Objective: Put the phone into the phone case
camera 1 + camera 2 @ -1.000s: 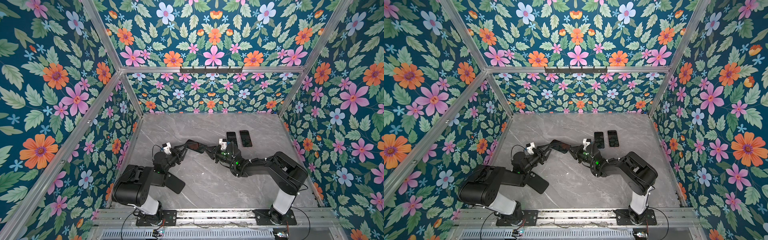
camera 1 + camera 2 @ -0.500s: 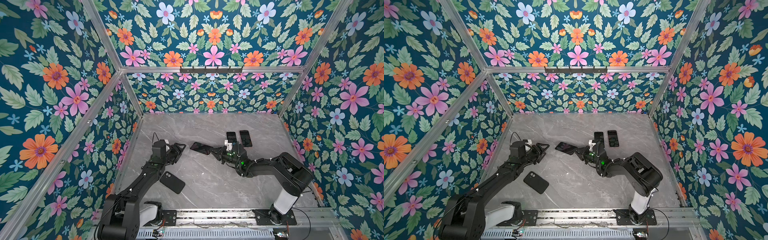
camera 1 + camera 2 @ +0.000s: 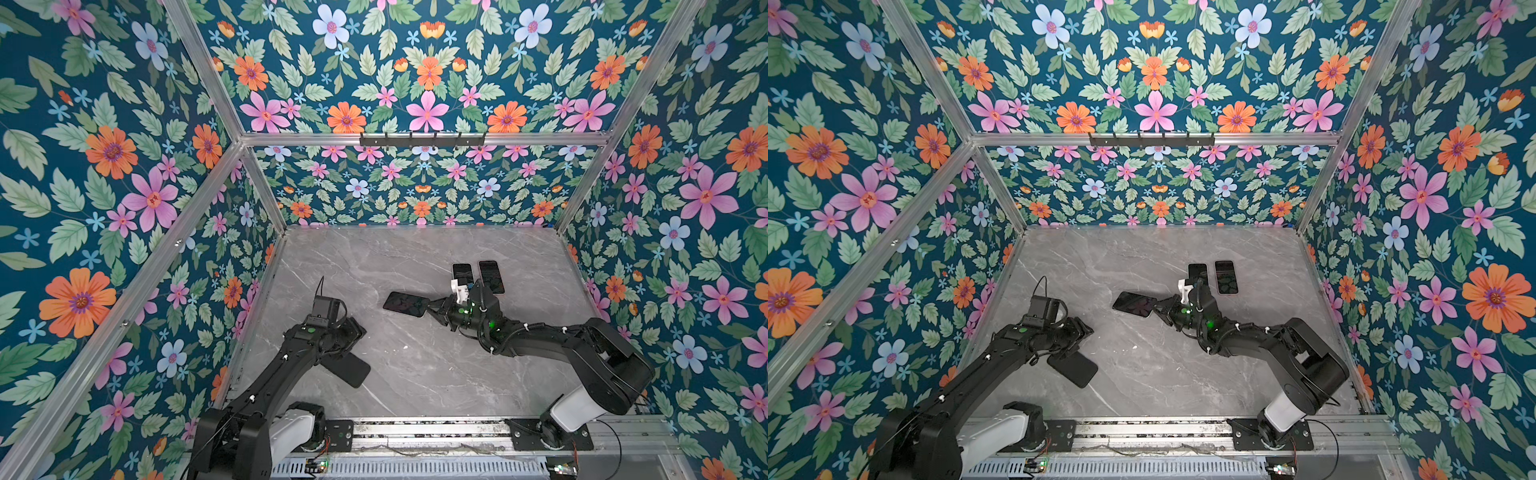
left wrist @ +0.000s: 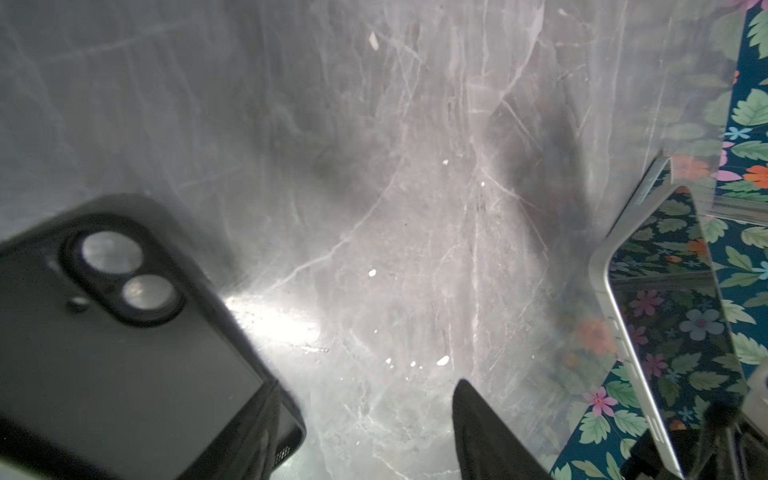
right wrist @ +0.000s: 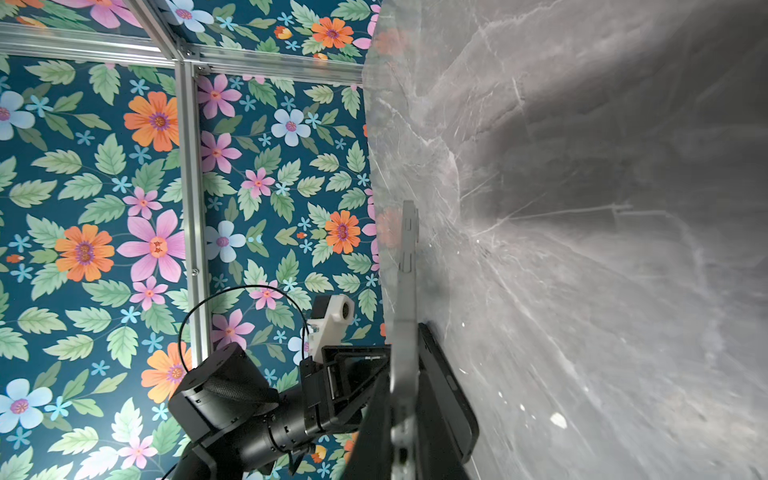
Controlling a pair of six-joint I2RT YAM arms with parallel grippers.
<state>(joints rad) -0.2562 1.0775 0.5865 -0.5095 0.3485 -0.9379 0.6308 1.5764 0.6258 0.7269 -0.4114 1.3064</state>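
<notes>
The phone [image 3: 405, 303] is dark-screened with a silver edge and hangs flat a little above the grey table, mid-table. My right gripper [image 3: 434, 309] is shut on its right end. The right wrist view shows the phone [image 5: 407, 270] edge-on between the jaws of the right gripper [image 5: 399, 386]. The black phone case [image 3: 353, 370] lies on the table at front left, camera cutout showing [image 4: 104, 353]. My left gripper [image 3: 357, 332] hovers just above the case's far end, open and empty [image 4: 365, 384]. The phone's edge [image 4: 673, 316] is off to one side of it.
Two more dark phones [image 3: 462, 272] [image 3: 491, 276] lie side by side on the table behind the right gripper. Floral walls with aluminium posts [image 3: 257, 187] close in the table on three sides. The arms' mounting rail [image 3: 415, 432] runs along the front edge.
A second ago both grippers were at the phone mid-table. The left one has opened, let go and drawn back toward the front left, over the case. The right keeps the phone.
</notes>
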